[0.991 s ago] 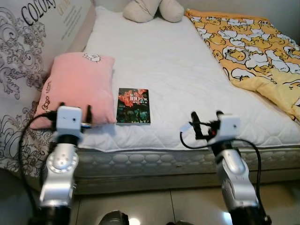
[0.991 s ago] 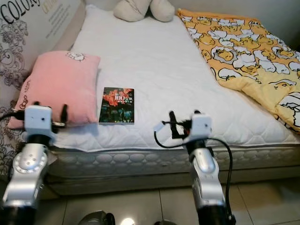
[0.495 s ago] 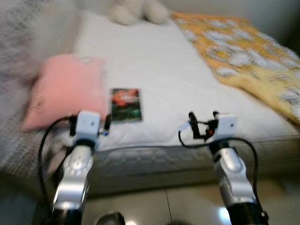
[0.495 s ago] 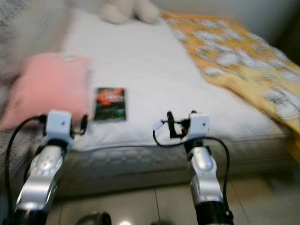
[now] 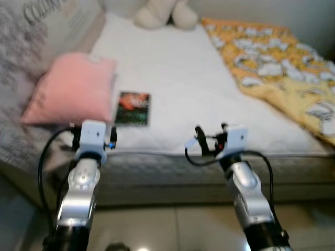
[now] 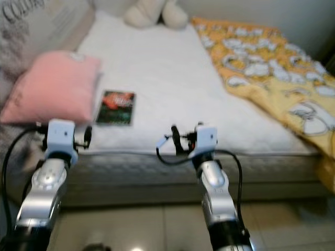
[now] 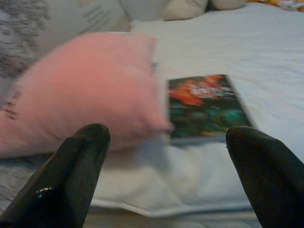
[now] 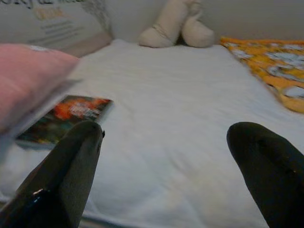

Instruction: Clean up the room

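Note:
A dark book (image 5: 133,108) with a red and green cover lies flat on the white mattress (image 5: 172,68), near its front edge. Beside it, to the left, rests a pink pillow (image 5: 70,89). My left gripper (image 5: 93,140) hangs open in front of the mattress edge, just below the pillow's corner. My right gripper (image 5: 210,139) is open too, level with the front edge and right of the book. In the left wrist view the book (image 7: 206,107) and pillow (image 7: 80,90) sit between the black fingers (image 7: 76,175). Both grippers hold nothing.
An orange and yellow patterned blanket (image 5: 277,68) covers the bed's right side. A cream plush toy (image 5: 162,13) sits at the far end. A printed grey headboard panel (image 5: 31,31) lines the left. Tiled floor (image 5: 172,230) lies below the bed.
The whole picture has shifted and blurred, so the camera has moved. The left arm now sits a little more to the right, closer to the book. Both grippers stay open.

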Tool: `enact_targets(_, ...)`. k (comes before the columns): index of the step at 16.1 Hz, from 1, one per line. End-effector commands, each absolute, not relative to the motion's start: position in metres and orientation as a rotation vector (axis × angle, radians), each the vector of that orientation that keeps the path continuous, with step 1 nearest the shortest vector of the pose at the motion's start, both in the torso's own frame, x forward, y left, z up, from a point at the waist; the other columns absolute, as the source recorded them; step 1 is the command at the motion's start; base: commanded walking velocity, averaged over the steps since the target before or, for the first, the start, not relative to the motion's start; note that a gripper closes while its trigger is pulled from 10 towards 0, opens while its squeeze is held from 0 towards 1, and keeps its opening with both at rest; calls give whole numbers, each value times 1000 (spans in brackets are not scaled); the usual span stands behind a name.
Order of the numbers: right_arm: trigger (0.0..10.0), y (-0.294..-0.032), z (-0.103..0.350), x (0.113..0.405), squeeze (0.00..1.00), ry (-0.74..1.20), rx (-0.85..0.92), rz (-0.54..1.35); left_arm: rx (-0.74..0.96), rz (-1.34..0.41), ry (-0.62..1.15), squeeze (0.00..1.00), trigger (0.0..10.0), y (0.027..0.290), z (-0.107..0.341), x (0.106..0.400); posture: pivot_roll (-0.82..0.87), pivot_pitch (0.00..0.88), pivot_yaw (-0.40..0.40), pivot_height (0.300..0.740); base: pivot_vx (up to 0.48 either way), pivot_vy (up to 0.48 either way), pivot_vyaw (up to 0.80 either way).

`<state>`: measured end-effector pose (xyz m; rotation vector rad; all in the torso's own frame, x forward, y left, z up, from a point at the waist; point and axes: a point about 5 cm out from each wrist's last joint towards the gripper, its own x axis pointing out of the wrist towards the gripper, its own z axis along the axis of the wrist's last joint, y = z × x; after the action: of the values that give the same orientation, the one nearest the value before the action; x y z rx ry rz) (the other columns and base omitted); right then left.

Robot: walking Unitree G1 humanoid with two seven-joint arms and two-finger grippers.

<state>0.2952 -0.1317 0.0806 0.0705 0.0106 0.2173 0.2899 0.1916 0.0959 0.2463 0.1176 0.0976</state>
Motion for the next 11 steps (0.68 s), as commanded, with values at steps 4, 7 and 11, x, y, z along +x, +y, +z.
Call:
enact_targets(4, 10000, -140, 82, 295, 0, 8, 60, 177, 234, 42, 110, 0, 10000, 177, 101, 300, 12, 0, -49, 740, 0, -433, 0)
enact_targets(7, 10000, -132, 83, 293, 0, -1, 57, 185, 209, 34, 108, 0, 10000, 177, 101, 304, 11, 0, -43, 740, 0, -429, 0)
enact_targets(11, 10000, -127, 84, 296, 0, -14, 57, 182, 179, 27, 105, 0, 10000, 175, 101, 308, 11, 0, -36, 740, 0, -415, 0)
